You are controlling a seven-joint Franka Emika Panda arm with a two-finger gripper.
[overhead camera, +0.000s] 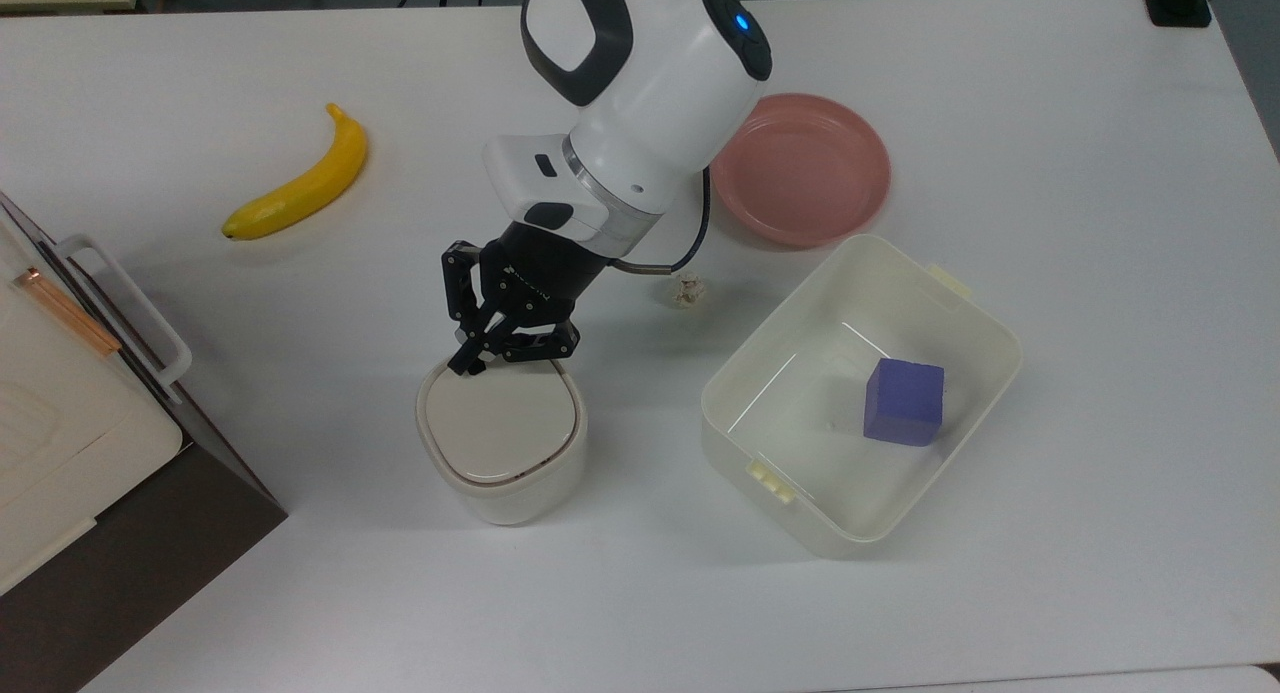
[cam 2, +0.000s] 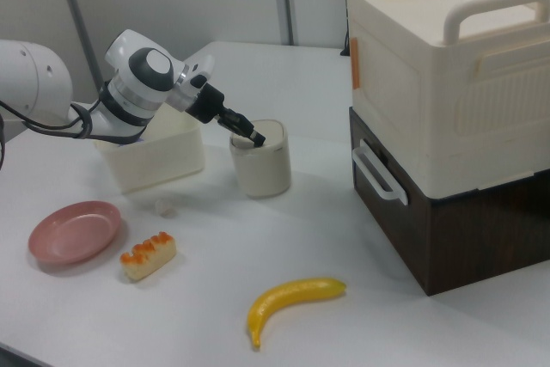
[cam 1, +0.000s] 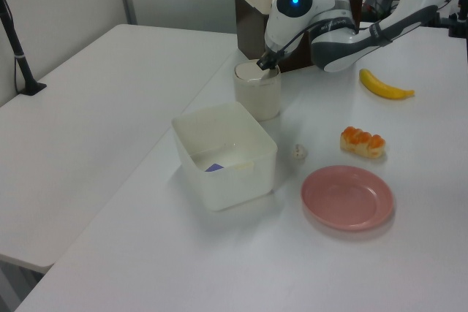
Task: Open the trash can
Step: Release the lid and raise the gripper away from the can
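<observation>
**Gripper tip at the back edge of the closed trash can**

The trash can [overhead camera: 502, 443] stands on the white table [overhead camera: 1100, 273], a little at 7 o'clock from the centre of the top view. Its flat beige lid [overhead camera: 500, 420] lies down flat, so the can is closed. In the left view the trash can [cam 1: 257, 94] is at about 12 o'clock from the cream tub [cam 1: 227, 157], and in the right view the trash can [cam 2: 261, 163] stands between the tub [cam 2: 153, 158] and the big cream and brown cabinet [cam 2: 447, 118].

The gripper [overhead camera: 468, 365] comes down at a slant from the white arm [overhead camera: 640, 83]. Its black fingers are drawn together to one tip, with nothing held between them. This tip sits at the lid's edge at about 11 o'clock of the lid in the top view. In the right view the gripper [cam 2: 255, 137] tip rests on the top of the can; whether it presses or only touches, I cannot tell.

In the top view, the cream tub [overhead camera: 860, 393] lies at 3 o'clock from the can and holds a blue cube [overhead camera: 904, 401]. A pink plate [overhead camera: 800, 168] is at 1 o'clock, a banana [overhead camera: 300, 178] at 10 o'clock, and a small crumpled white thing [overhead camera: 686, 291] lies between the arm and the tub. In the right view a piece of food with orange topping [cam 2: 148, 255] lies near the plate [cam 2: 74, 231].
</observation>
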